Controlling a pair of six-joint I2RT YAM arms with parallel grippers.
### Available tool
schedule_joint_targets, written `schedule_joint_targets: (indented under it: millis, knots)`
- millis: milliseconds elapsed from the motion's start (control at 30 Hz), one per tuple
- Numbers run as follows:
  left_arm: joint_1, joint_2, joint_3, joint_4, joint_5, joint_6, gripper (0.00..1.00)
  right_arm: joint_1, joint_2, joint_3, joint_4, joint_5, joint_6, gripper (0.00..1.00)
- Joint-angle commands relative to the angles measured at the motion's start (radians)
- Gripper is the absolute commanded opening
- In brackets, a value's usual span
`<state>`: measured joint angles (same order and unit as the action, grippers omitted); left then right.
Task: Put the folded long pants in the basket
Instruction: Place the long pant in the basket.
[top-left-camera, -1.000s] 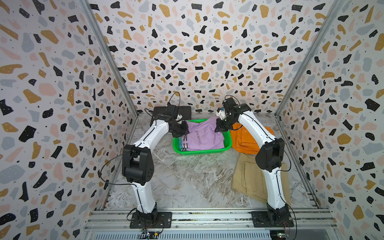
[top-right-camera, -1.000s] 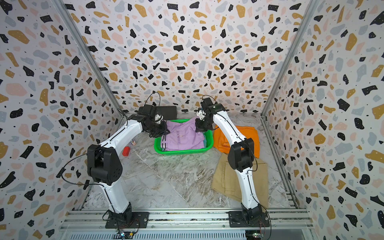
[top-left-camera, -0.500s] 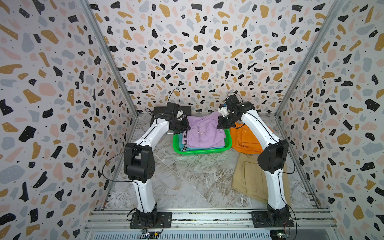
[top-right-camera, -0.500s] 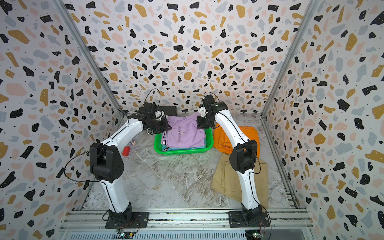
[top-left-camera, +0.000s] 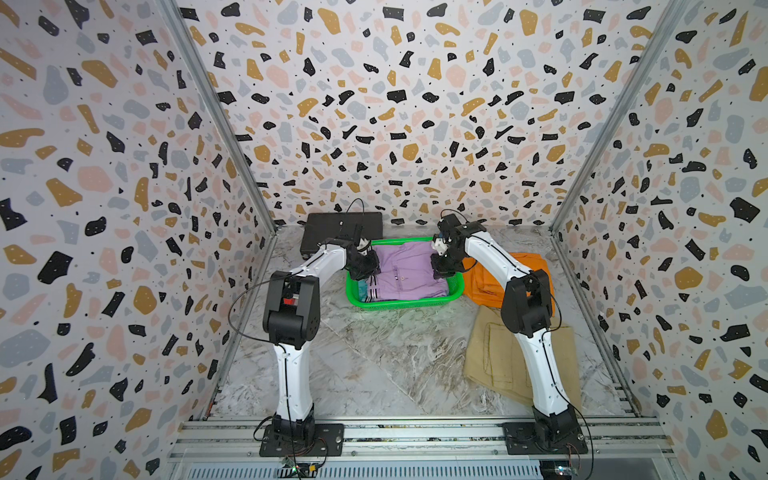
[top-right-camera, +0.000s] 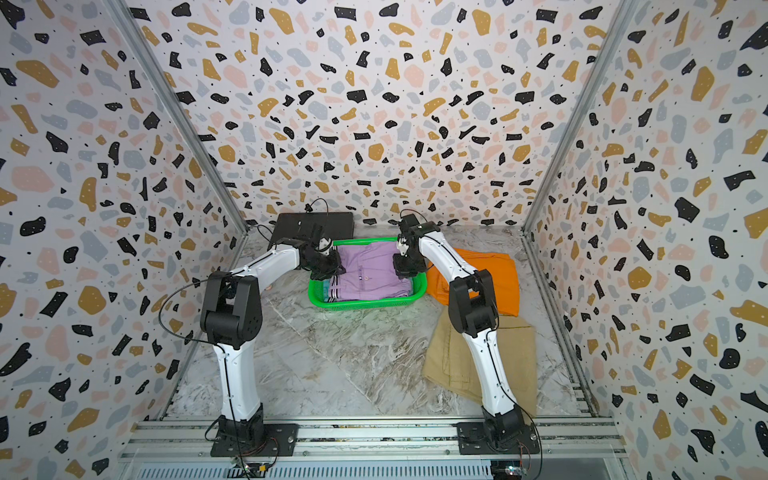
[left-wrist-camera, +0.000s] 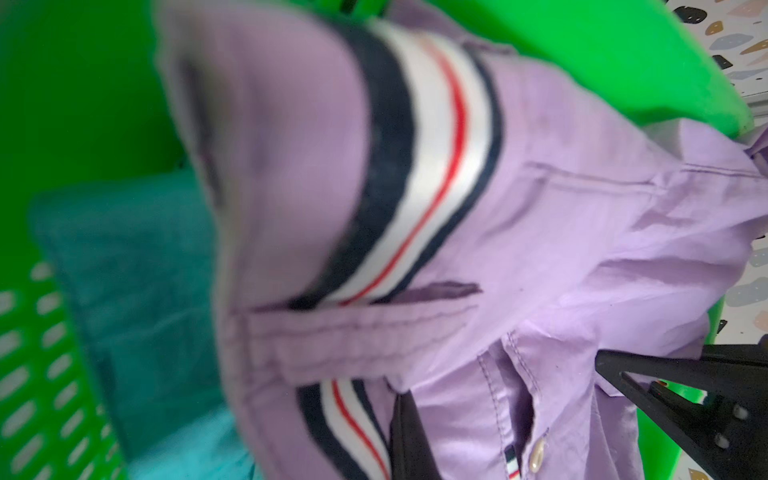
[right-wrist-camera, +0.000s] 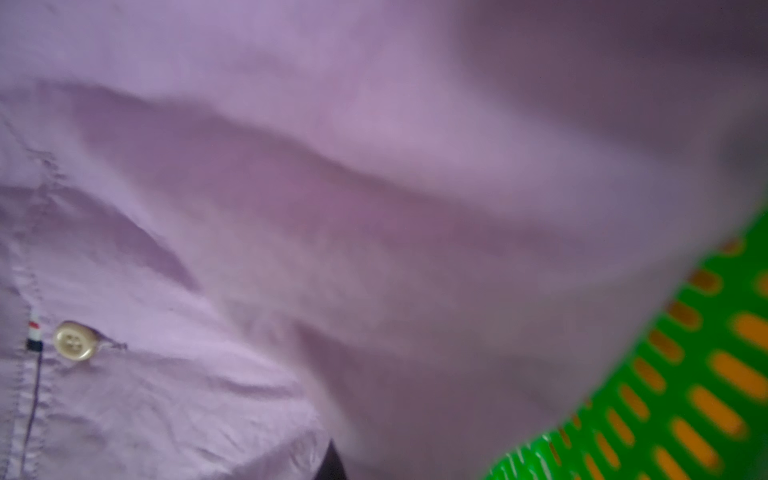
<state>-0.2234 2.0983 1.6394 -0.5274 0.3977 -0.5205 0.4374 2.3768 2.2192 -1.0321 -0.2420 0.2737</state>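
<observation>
**Visitor:** What do the top views show?

**Onlooker:** In both top views, the left gripper (top-left-camera: 363, 266) (top-right-camera: 328, 268) and the right gripper (top-left-camera: 444, 266) (top-right-camera: 409, 266) sit at opposite ends of the lilac pants (top-left-camera: 409, 270) (top-right-camera: 374, 274). The pants lie spread in the green basket (top-left-camera: 399, 302) (top-right-camera: 365, 305) between the grippers. A sliver of cyan pants (top-left-camera: 362, 288) peeks out beneath the left gripper. The orange pants (top-left-camera: 486, 282) (top-right-camera: 498, 274) lie on the table just outside the right gripper, past the basket wall. The khaki pants (top-left-camera: 494, 353) (top-right-camera: 453, 361) lie well in front of it, beside that arm. A flat black box (top-left-camera: 332, 230) sits beyond the left gripper.

**Visitor:** And the left wrist?

**Onlooker:** The left gripper is clamped on a lilac fold, and cloth drapes over a black finger (left-wrist-camera: 685, 399). A navy, white and red side stripe (left-wrist-camera: 415, 166) runs away from the jaws. The cyan pants (left-wrist-camera: 137, 270) lie underneath, inside the basket (left-wrist-camera: 62, 104).

**Visitor:** The right wrist?

**Onlooker:** Blurred lilac cloth (right-wrist-camera: 374, 166) nearly fills the frame, and the right gripper is pinched shut on it. A pale button (right-wrist-camera: 76, 340) shows nearby. Orange glows through the slots of the basket (right-wrist-camera: 685, 395).
</observation>
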Motion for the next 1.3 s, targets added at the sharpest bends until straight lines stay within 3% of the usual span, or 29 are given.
schedule_joint_targets:
  millis: [0,167,200,233,400,533,633,867,1100,1267]
  knots:
    - [0.006,-0.054,-0.028,0.005,-0.017,0.004,0.22,-0.006,-0.107,-0.012,0.008,0.031,-0.006,0.18]
    - [0.004,-0.176,-0.051,0.001,-0.062,-0.013,0.86,-0.006,-0.207,-0.027,0.010,0.027,0.014,0.36]
    - [0.004,-0.210,-0.053,0.000,-0.074,-0.018,0.93,-0.006,-0.230,-0.027,0.010,0.030,0.018,0.38]
    - [0.004,-0.238,-0.050,-0.001,-0.078,-0.022,0.94,-0.006,-0.252,-0.027,0.010,0.029,0.019,0.39]
    - [-0.005,-0.423,-0.063,-0.047,-0.067,-0.061,0.78,0.002,-0.385,-0.079,0.007,-0.003,0.043,0.41]
    - [-0.052,-0.532,-0.151,-0.058,-0.022,-0.127,0.59,0.037,-0.462,-0.206,0.036,-0.057,0.073,0.40]
    - [-0.102,-0.560,-0.246,-0.055,0.033,-0.185,0.51,0.074,-0.486,-0.293,0.064,-0.095,0.094,0.38]
    - [-0.166,-0.495,-0.391,-0.009,0.088,-0.227,0.46,0.118,-0.433,-0.421,0.130,-0.131,0.117,0.37]
    - [-0.154,-0.309,-0.373,-0.016,0.077,-0.176,0.43,0.118,-0.301,-0.412,0.133,-0.103,0.098,0.35]
    - [-0.151,-0.264,-0.368,-0.020,0.071,-0.160,0.41,0.117,-0.264,-0.404,0.122,-0.069,0.083,0.35]
